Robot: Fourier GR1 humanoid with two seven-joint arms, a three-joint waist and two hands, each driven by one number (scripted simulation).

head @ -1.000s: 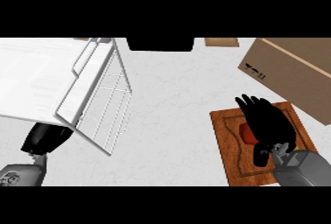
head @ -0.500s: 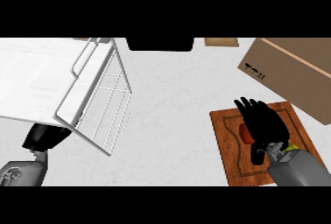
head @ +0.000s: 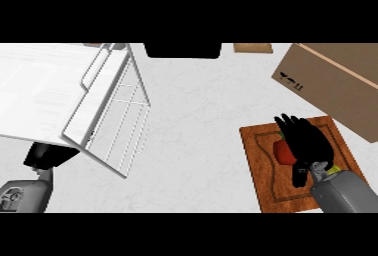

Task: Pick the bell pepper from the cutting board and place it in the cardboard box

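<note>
Head view, looking steeply down on the white speckled counter (head: 199, 115).

Landmark: brown wooden cutting board with a routed groove near its rim (head: 258, 170), lying at the counter's lower right.

Red bell pepper (head: 284, 151): rests on the cutting board, in its upper middle part. Only its left portion shows; the rest is hidden under the right hand.

Right hand (head: 306, 145), black, on a grey forearm entering from the lower right edge: lies directly over the pepper. Its fingers (head: 289, 124) stretch straight toward the board's far edge, reaching past the pepper, with the tips spread a little. They are extended, not curled round the pepper. The thumb hangs down toward the board's near side, below the pepper. Whether the palm touches the pepper cannot be told from this angle.

Plain brown cardboard box (head: 336, 85): just beyond the cutting board's upper right corner, set at a slant. On the side facing the board there is a small cluster of black handling symbols; they are too small to read, and no lettering can be made out.

White wire dish rack (head: 111, 115): well to the left of the cutting board, across bare counter.

Left hand (head: 48, 155): black, far left of the board, mostly tucked under the rack's lower edge; state of its fingers cannot be told.
</note>
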